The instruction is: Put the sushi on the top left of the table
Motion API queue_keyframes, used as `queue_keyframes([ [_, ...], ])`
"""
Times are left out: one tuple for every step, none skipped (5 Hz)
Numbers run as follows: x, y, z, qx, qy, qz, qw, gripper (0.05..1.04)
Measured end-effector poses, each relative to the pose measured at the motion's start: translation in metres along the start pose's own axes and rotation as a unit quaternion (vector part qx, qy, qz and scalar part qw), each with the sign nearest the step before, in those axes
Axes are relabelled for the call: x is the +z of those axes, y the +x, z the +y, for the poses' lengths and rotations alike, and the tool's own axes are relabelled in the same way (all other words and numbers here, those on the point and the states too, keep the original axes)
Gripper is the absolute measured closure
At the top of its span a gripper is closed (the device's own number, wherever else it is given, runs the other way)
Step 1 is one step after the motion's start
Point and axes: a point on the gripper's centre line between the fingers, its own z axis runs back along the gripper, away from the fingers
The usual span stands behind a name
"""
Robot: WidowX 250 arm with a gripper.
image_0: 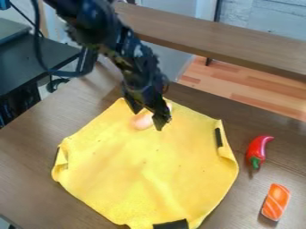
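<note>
The black gripper (148,117) hangs over the upper part of the yellow cloth, its two fingertips apart. Orange sushi with white stripes (276,202) lies on the brown table (30,179) near the lower right corner, well to the right of the gripper and off the cloth. Just behind the fingers, a pale pinkish object (142,121) is partly hidden; whether the gripper touches it I cannot tell.
A yellow cloth (143,170) with folded edges covers the middle of the table. On the right, a red pepper (258,150) with a green stem lies above the sushi. A wooden ledge (221,36) runs behind the table, and a dark surface (36,67) stands at the left.
</note>
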Motion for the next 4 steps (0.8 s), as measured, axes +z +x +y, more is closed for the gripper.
queue_keyframes([
  [-0.015,0.010,0.005,0.004,0.015,0.002,0.9999,0.084],
  [-0.031,0.018,0.009,-0.007,0.014,0.017,0.9997,0.084],
  [-0.045,0.024,0.016,-0.013,0.011,0.023,0.9996,0.084],
  [-0.062,0.021,0.022,-0.026,0.000,0.038,0.9989,0.085],
])
